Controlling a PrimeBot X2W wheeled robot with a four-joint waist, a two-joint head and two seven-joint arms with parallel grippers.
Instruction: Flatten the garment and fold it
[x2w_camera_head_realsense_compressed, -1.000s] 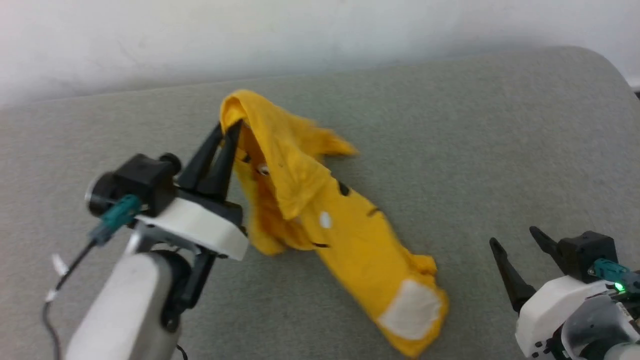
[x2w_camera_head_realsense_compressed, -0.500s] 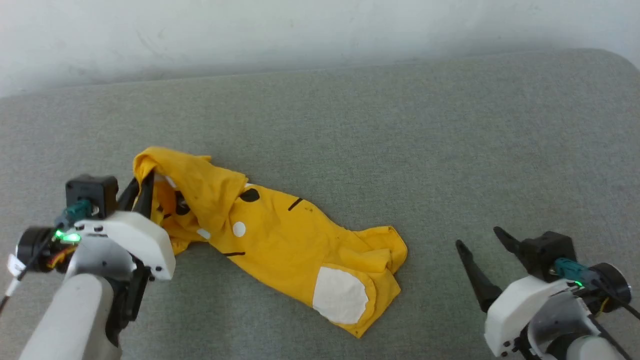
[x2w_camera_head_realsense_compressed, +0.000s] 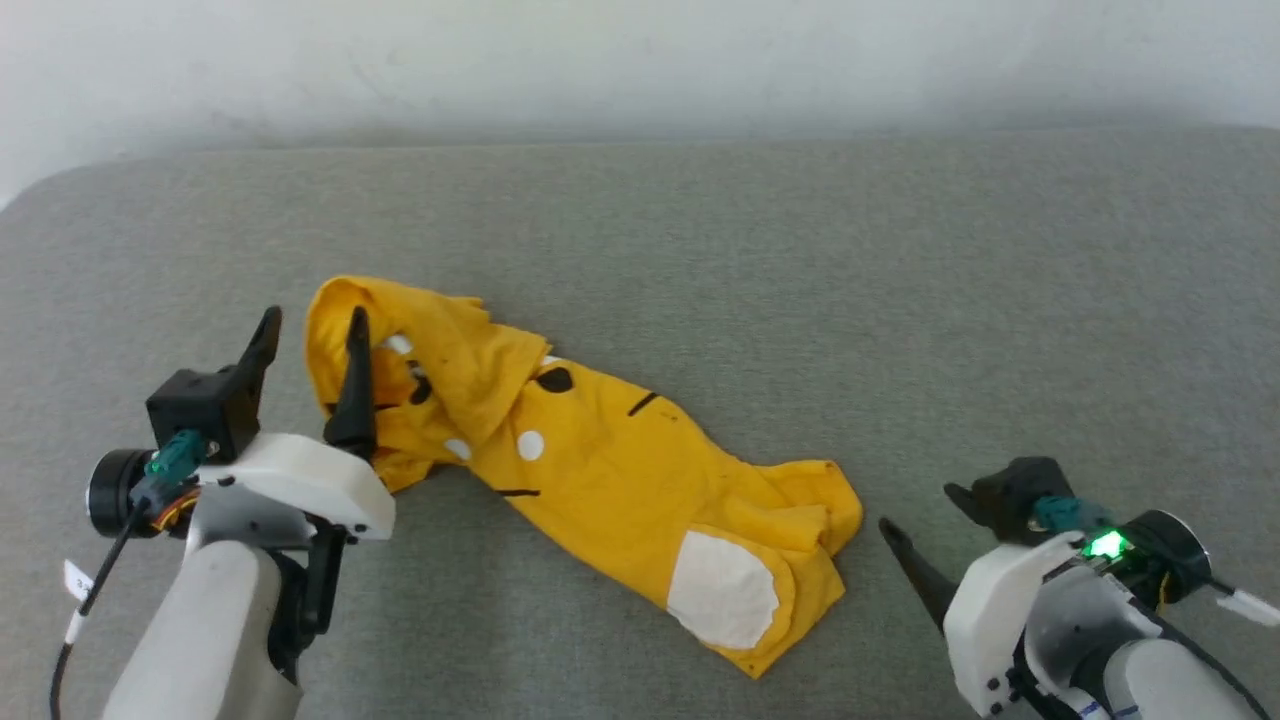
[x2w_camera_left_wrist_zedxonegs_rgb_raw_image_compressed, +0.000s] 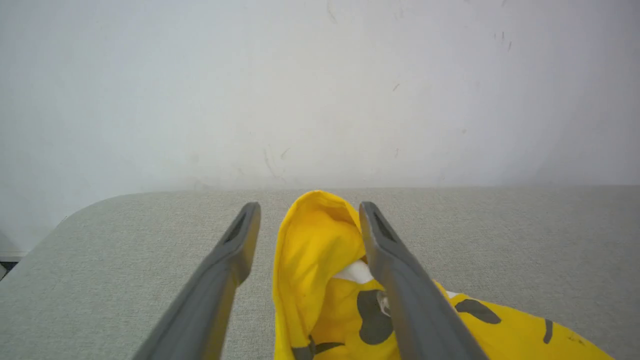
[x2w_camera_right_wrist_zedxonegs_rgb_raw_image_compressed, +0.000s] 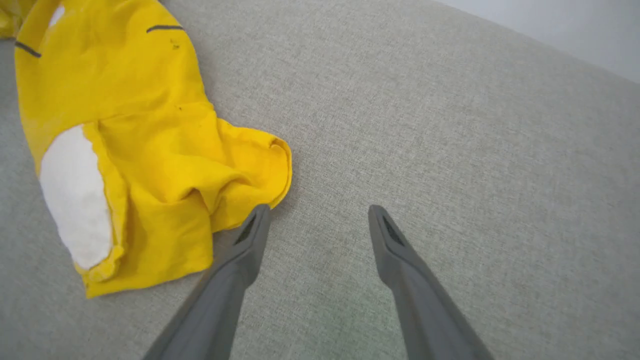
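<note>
the t-shirt (x2w_camera_head_realsense_compressed: 600, 470) is soft, matt, creased cloth; the white patch (x2w_camera_head_realsense_compressed: 722, 588) at its five o'clock end looks flatter and smoother. under it, coarse grey woven upholstery (x2w_camera_head_realsense_compressed: 900, 300). left gripper (x2w_camera_head_realsense_compressed: 313, 318) and right gripper (x2w_camera_head_realsense_compressed: 918, 508): matt dark plastic fingers (x2w_camera_left_wrist_zedxonegs_rgb_raw_image_compressed: 400, 280), smooth white plastic shells (x2w_camera_head_realsense_compressed: 300, 480).

Print on the garment (x2w_camera_head_realsense_compressed: 600, 470) is largely hidden by folds (sleeves cannot be made out) and partly by the left gripper (x2w_camera_head_realsense_compressed: 313, 320).
</note>
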